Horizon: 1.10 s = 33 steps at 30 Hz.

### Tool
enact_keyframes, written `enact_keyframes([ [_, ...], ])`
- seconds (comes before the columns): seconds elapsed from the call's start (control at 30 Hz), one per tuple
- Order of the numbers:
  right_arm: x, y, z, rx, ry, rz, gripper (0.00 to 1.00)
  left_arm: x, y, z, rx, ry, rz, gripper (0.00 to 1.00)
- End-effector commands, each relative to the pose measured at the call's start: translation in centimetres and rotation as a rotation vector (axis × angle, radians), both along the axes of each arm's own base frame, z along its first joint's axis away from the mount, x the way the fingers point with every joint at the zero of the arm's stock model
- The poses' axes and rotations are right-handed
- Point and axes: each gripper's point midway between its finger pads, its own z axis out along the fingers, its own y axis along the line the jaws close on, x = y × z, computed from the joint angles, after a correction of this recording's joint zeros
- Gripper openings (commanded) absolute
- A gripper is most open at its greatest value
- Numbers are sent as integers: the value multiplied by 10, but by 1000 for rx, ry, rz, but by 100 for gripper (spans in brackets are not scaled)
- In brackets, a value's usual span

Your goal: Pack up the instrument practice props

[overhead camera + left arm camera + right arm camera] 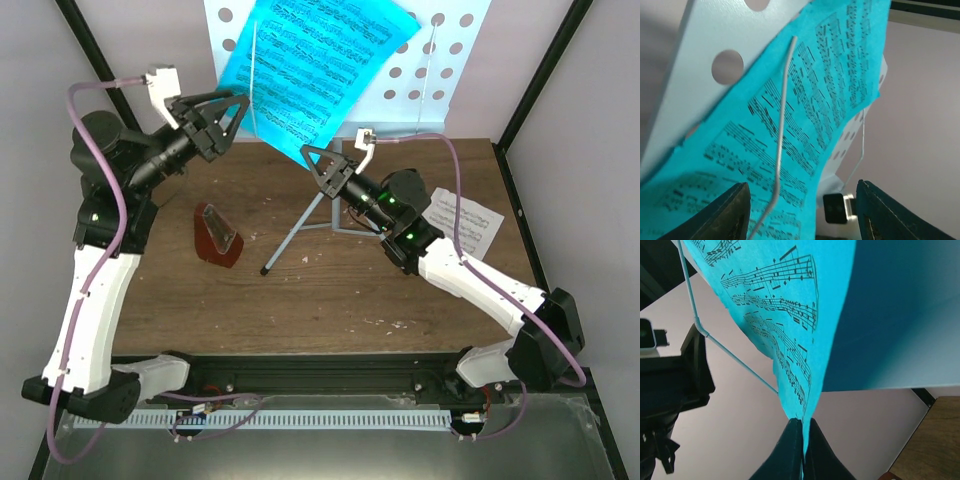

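Careful: right hand point(802, 434) pinches the sheet point(320, 70) corner, left hand point(802, 202) spread; wire point(782, 125) pins it, so a hard pull could tear it.

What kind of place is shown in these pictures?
Probably a robot test cell, not a music room: the left arm and right arm are mounted at a wooden table inside black frame posts, and the music stand, blue sheet and metronome look like staged props.
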Motion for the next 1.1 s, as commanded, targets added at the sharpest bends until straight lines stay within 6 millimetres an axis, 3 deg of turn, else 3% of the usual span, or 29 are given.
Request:
enact_keyframes([
  [0.0, -14, -11, 38, 53, -80, -15, 1, 16, -1, 10, 17, -2, 30, 58],
  [0.23, -15, -12, 39, 53, -84, -18, 1, 34, -6, 14, 30, 16, 38, 52],
  [0.5, -16, -13, 42, 47, -100, -27, 1, 42, -17, 16, 13, 13, -16, 26],
  [0.7, -17, -15, 44, 43, -108, -37, 1, 46, -22, 16, 1, 13, -40, 20],
  [0.83, -16, -16, 43, 41, -107, -40, 1, 45, -26, 16, 5, -13, -69, 0],
  [1.07, -15, -16, 41, 41, -96, -46, 1, 36, -31, 9, 36, -133, -110, 0],
])
